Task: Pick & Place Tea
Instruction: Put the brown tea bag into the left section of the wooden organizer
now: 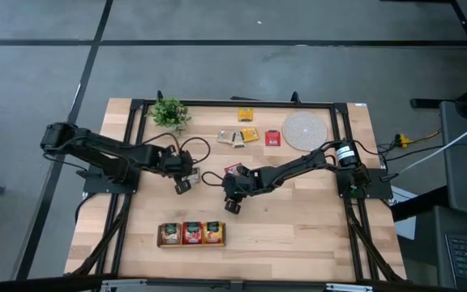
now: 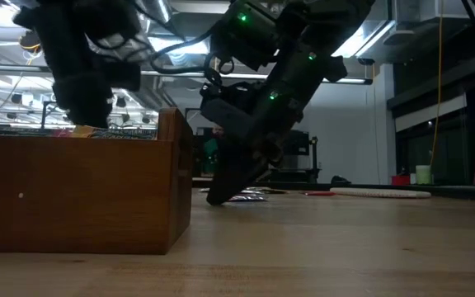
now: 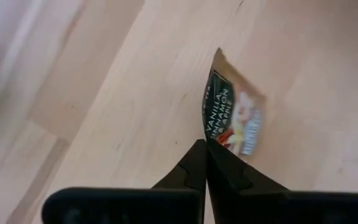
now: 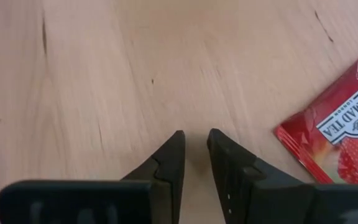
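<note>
Left gripper (image 3: pixel 205 144), at mid-frame in the high view, pinches one edge of a dark-labelled square paper tea sachet (image 3: pixel 232 118); its wrist view shows this. Right gripper (image 4: pixel 196 140), fingers slightly parted and grasping nothing, hovers beside a red tea sachet (image 4: pixel 337 124). Loose sachets (image 1: pixel 247 135) lie upper centre; the wooden three-compartment tray (image 1: pixel 191 234) sits lower centre.

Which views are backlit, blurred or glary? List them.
Low view: backlit by ceiling lights, so the arms and wooden tray go dark, the tabletop blurs up close. Left wrist view: soft focus on the dark-labelled tea sachet. Right wrist view: sheen on the red tea sachet. High view: even light.
</note>
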